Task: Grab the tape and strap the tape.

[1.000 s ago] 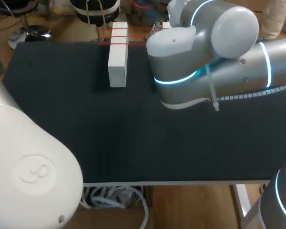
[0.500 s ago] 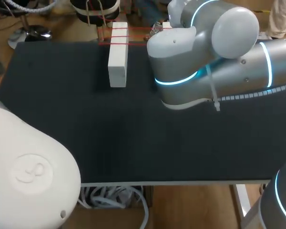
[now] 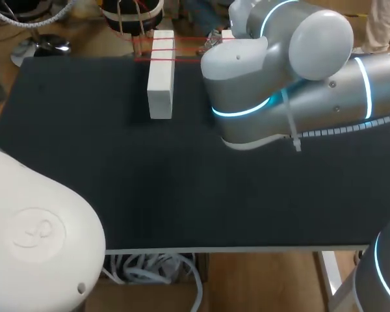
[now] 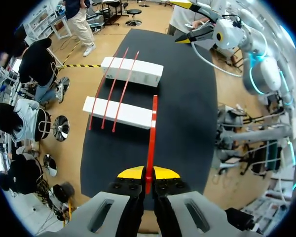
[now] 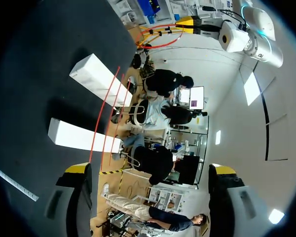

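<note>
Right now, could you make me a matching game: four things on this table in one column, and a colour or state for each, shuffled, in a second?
Things:
1. left fingers
2. right fingers
3. white blocks
4. table

States:
a. black
b. wide open, nothing between them
c. shut on a red tape
d. three other tapes lying across them

Pairs: 1-c, 2-b, 3-d, 4-a.

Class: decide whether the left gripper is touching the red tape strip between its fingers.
Touching. In the left wrist view, both yellow tips of the left gripper press the red tape strip from two sides, with no gap.
</note>
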Available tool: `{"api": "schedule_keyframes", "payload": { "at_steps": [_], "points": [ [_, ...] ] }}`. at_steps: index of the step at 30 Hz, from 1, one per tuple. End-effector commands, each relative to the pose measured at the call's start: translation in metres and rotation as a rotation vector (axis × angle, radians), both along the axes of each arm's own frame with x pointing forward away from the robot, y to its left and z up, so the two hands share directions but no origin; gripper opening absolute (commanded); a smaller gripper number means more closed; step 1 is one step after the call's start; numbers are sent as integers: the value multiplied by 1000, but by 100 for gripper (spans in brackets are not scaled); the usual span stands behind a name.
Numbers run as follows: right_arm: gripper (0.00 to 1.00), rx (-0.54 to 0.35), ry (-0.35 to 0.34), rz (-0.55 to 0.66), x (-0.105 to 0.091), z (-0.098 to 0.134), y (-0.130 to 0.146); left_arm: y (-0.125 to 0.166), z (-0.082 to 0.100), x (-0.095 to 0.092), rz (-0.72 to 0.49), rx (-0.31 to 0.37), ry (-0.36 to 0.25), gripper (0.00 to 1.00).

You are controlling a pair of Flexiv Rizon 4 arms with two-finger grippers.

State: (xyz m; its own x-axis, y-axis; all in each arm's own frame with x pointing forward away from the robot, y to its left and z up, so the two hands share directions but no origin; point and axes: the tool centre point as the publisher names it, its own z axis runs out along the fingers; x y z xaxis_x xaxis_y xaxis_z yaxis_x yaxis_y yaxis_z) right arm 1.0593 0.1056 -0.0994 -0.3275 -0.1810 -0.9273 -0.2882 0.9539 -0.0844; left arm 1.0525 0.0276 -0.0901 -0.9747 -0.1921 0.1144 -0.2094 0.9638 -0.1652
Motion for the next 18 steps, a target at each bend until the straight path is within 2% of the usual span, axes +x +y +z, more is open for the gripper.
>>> {"api": "schedule_keyframes", "payload": {
  "at_steps": [1,18],
  "points": [
    [100,-4,8,4,0,3,-1,-1,2,7,-3,5,19,100],
    [100,-4,8,4,0,3,-1,-1,2,7,-3,5,19,100]
  ]
}}
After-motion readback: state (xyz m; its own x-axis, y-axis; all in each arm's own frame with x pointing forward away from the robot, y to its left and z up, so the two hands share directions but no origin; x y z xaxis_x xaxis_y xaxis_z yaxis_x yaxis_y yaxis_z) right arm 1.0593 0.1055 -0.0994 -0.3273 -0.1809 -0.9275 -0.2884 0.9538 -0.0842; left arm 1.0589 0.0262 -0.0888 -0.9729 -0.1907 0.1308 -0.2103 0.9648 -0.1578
